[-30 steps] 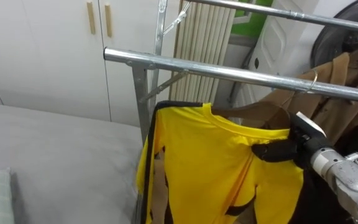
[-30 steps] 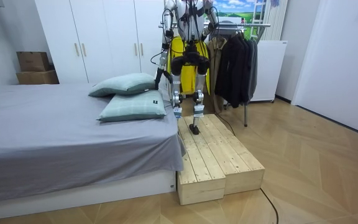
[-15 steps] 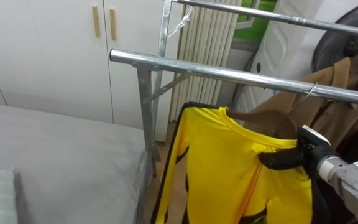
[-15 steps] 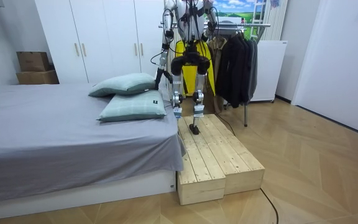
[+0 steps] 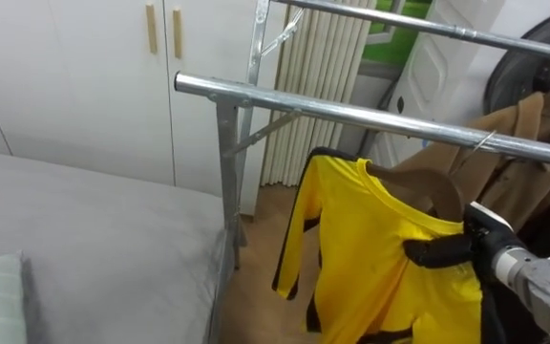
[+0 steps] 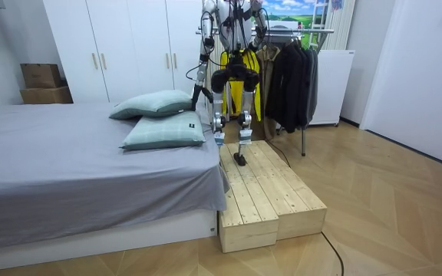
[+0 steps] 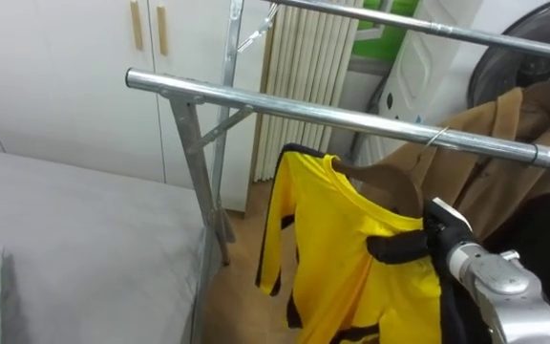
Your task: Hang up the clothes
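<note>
One yellow long-sleeved shirt with black trim [image 5: 366, 253] is held on a brown wooden hanger [image 5: 430, 182] just below the silver metal rail [image 5: 332, 107], right of the grey bed [image 5: 84, 220]. Its shoulder is gripped by the curled dark fingers of the right hand [image 5: 445, 250].

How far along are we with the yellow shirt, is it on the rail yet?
Done: the shirt is on its hanger, and the hook looks to be over the rail, though I can't confirm it's seated. In hand: the right hand is curled on the shirt's shoulder. Left: check the hook, let go, withdraw.
</note>
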